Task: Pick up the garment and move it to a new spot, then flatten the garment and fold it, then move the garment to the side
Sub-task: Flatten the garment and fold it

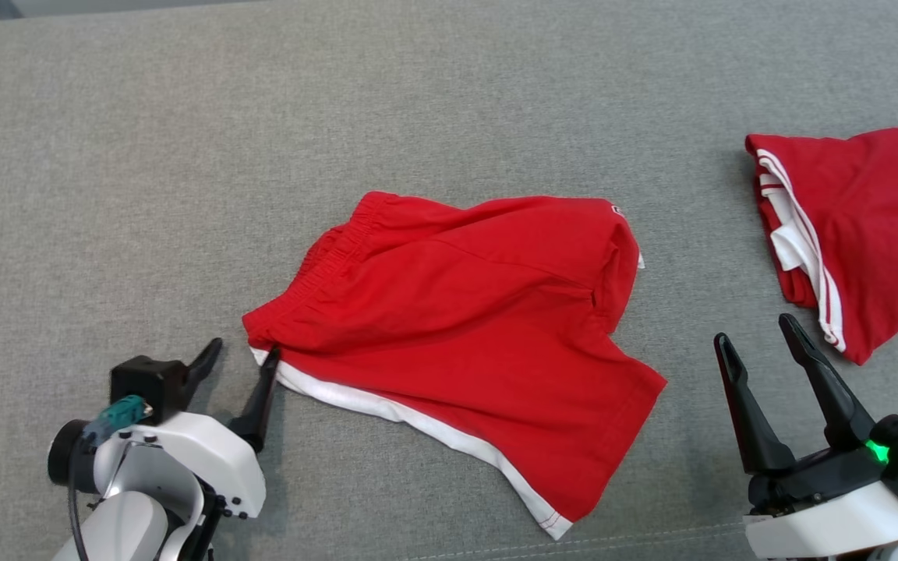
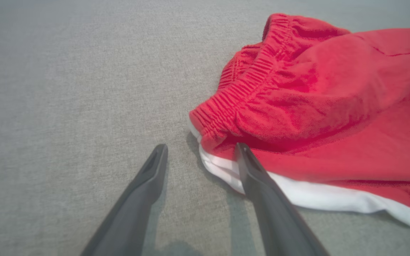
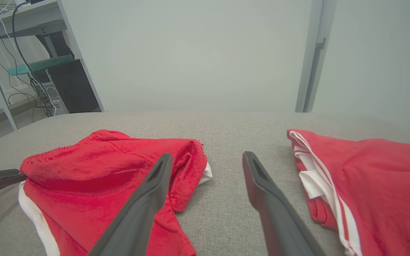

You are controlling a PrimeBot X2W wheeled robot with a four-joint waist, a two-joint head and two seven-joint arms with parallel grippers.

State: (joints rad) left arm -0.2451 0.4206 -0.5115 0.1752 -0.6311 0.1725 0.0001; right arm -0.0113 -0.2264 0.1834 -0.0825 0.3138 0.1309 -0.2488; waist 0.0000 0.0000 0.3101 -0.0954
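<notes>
We count two red garments on the grey cloth surface [image 1: 184, 156]. The first is a pair of shorts [image 1: 457, 312], lying near the middle, spread but rumpled, with its gathered waistband [image 1: 324, 265] turned toward our left. One white band [image 1: 402, 413] runs along its near edge. The second garment [image 1: 870, 210] lies well apart at the far right, bunched, with two thin white stripes along its edge and part of it cut off by the picture's edge.

We have two grippers in sight. Our left gripper [image 1: 242, 354] sits low at the near left corner of the shorts with its two fingers spread and gripping nothing. In the left wrist view one finger [image 2: 258, 177] lies over the white band at that corner, while the other finger [image 2: 148, 177] is over bare grey cloth beside the shorts. Our right gripper [image 1: 754, 331] has its two fingers wide apart and empty, over the bare strip between the two garments and touching neither.

In the right wrist view, behind the surface, we see one pale wall, one desk [image 3: 20, 21] at the far left and one dark computer case [image 3: 69, 89] beneath it.
</notes>
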